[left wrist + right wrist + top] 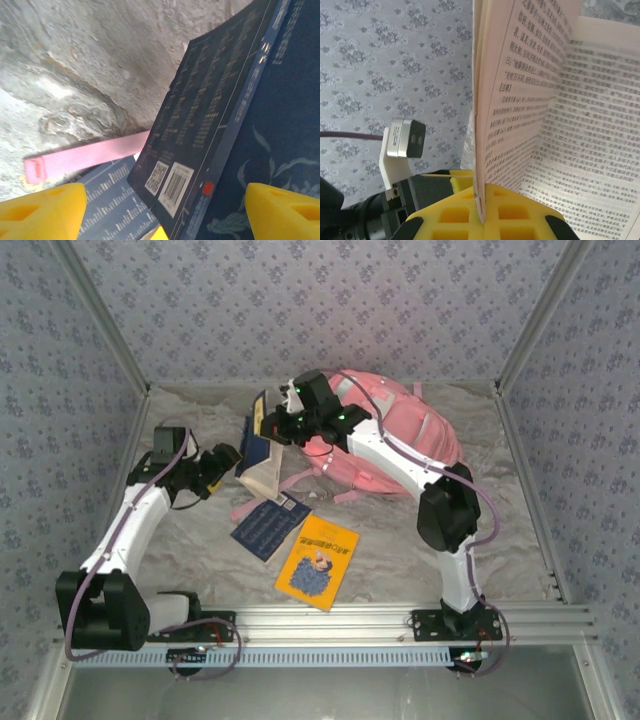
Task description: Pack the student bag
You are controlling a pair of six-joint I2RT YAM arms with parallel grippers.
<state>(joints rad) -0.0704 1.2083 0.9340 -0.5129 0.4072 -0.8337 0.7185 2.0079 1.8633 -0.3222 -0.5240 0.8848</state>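
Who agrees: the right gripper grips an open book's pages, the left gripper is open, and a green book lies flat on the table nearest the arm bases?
Not quite. That flat book is orange, not green, as the top external view shows. The right gripper does grip the open book by its pages, and the left gripper is open.

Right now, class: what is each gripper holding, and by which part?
The right gripper pinches the open dark blue paperback book by a few pages' edge; the left gripper, open, holds nothing.
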